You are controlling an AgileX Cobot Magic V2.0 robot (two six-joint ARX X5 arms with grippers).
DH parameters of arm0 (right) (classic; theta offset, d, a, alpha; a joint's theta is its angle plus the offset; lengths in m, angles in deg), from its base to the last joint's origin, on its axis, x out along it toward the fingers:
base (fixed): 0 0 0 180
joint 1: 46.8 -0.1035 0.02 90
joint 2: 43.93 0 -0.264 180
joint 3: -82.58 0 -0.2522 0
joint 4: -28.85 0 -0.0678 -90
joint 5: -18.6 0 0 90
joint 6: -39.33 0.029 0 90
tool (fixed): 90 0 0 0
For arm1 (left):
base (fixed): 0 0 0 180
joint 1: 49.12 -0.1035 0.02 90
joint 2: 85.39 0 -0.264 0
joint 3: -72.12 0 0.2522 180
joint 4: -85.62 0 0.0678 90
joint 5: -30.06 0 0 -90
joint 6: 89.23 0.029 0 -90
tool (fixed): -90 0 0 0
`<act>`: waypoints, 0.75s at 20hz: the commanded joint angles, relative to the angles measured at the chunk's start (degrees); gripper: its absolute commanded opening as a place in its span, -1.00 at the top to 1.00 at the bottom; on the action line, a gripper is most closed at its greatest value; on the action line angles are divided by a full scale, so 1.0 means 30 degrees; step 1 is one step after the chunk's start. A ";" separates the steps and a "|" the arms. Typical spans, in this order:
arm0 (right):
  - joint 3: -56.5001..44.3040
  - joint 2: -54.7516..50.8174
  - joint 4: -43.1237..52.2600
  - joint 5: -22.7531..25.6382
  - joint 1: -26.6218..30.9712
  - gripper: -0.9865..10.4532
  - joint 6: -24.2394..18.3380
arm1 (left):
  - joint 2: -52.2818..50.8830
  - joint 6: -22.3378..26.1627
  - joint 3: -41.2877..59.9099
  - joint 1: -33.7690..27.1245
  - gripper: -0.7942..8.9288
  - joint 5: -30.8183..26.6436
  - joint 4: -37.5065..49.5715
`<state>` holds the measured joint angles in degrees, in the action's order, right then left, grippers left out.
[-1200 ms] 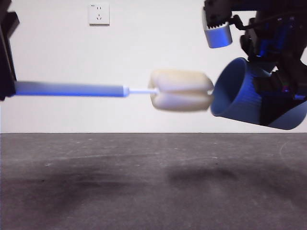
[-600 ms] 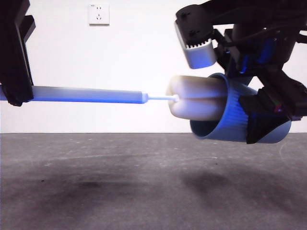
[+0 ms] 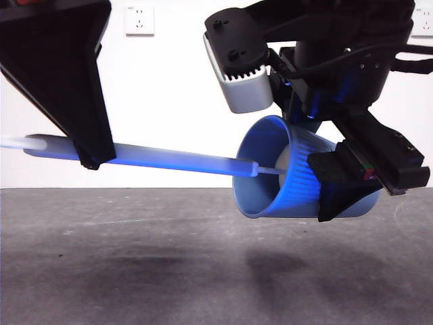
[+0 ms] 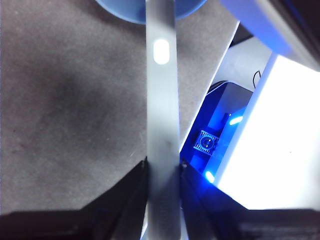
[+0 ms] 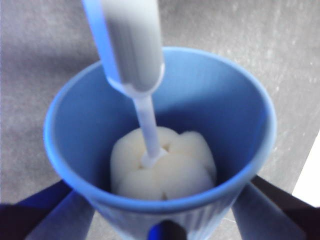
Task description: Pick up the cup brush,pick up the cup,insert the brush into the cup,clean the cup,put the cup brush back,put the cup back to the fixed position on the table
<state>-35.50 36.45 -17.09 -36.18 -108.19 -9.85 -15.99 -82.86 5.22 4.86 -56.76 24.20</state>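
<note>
The blue ribbed cup (image 3: 301, 179) lies on its side in the air, mouth toward the left, held by my right gripper (image 3: 348, 183), whose jaws are shut on its body. The cup brush (image 3: 172, 159) runs level from the left; its grey handle is clamped in my left gripper (image 3: 91, 159). Its cream sponge head (image 5: 162, 170) sits deep inside the cup (image 5: 160, 150), near the bottom. In the left wrist view the handle (image 4: 162, 115) runs between the jaws toward the cup's rim (image 4: 122, 7). The dark grey table (image 3: 135, 271) lies below both.
A white wall with a socket (image 3: 139, 20) stands behind. The right arm's silver camera housing (image 3: 240, 64) hangs above the cup's mouth. Shadows of the arms fall on the table.
The sponge head has gone from outside the cup's mouth to deep inside it. Both arms have moved closer together, and the cup has shifted left and tilted its mouth more toward the camera.
</note>
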 commanded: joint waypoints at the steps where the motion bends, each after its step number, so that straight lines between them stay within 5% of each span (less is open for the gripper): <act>1: 0.0007 0.0138 0.0051 0.0102 -0.0066 0.86 0.0444 | -0.0029 -0.0466 0.0073 0.0073 0.85 -0.0109 -0.0211; 5: 0.0007 0.0138 -0.0015 0.0430 -0.0044 0.86 0.0444 | -0.0495 -0.0641 0.0073 0.0000 0.85 -0.2098 -0.3242; 15: 0.0007 0.0138 0.0029 0.0364 -0.0051 0.86 0.0444 | -0.2812 -0.1122 0.0073 0.0007 0.85 -0.1792 -0.5282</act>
<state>-35.50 36.45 -17.14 -35.19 -108.23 -9.29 -24.71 -85.33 5.22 4.90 -62.16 7.74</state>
